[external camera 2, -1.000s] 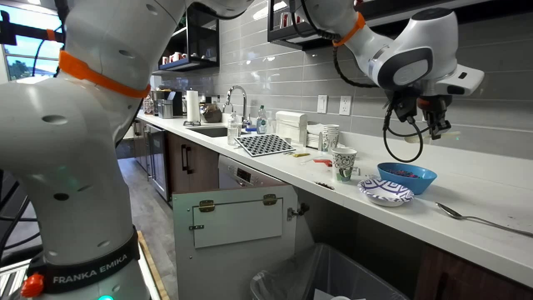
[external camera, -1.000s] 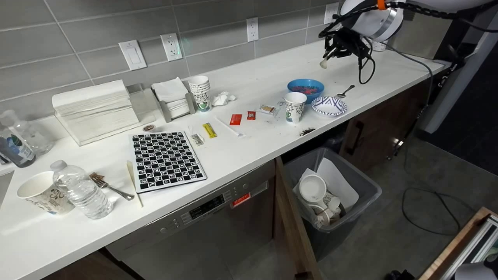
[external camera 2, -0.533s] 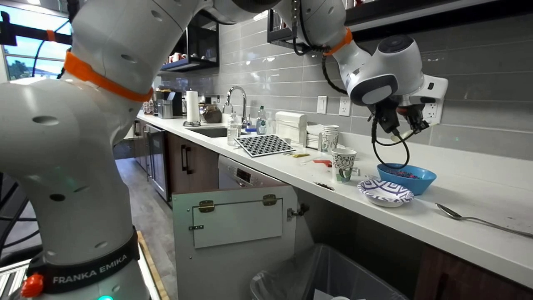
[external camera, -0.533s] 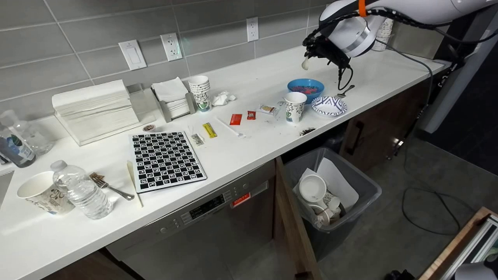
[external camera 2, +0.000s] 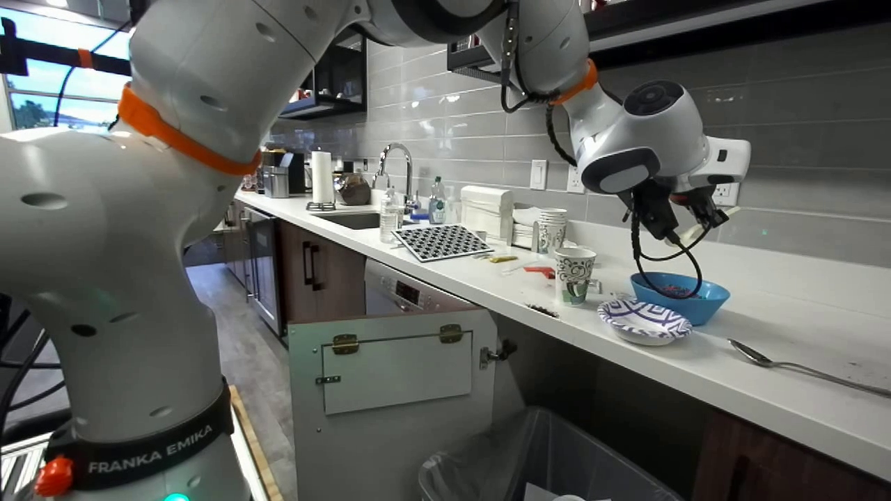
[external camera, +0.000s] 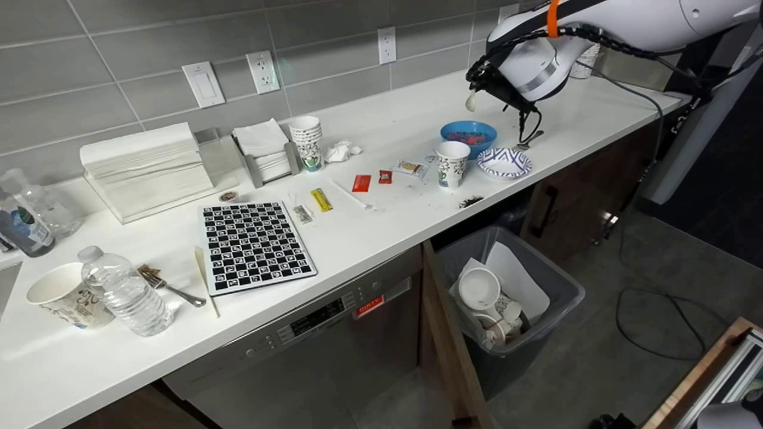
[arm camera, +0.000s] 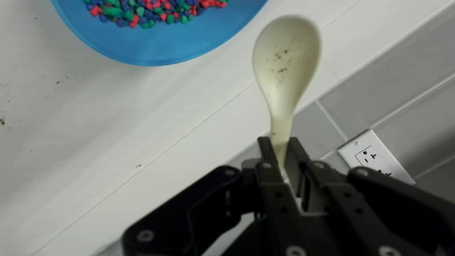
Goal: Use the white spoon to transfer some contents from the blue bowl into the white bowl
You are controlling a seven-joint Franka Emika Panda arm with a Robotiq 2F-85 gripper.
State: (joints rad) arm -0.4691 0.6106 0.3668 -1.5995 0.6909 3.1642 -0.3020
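My gripper (arm camera: 280, 145) is shut on the handle of the white spoon (arm camera: 288, 53); its bowl shows a few dark specks. The blue bowl (arm camera: 160, 49) holds red, green and blue bits. In both exterior views the spoon (external camera: 471, 101) (external camera 2: 689, 234) hangs above the blue bowl (external camera: 486, 150) (external camera 2: 706, 312), on its wall side, with a gap. A deep white paper cup (external camera: 451, 174) with printed swirls and a shallow white bowl (external camera: 504, 162) with a blue pattern stand close to the blue bowl. The shallow one is the white bowl.
A metal spoon (external camera 2: 800, 365) lies on the counter beside the patterned bowl. Small packets (external camera: 361, 183), stacked cups (external camera: 308, 152) and a checkered board (external camera: 256, 247) lie farther along. The grey tiled wall with an outlet (arm camera: 376, 156) is close behind. A bin (external camera: 569, 292) stands below the counter edge.
Over the last second, my gripper has moved with the spoon towards the blue bowl, leftward in both exterior views. In the last half second it has come slightly lower. The bowls and cup have not moved.
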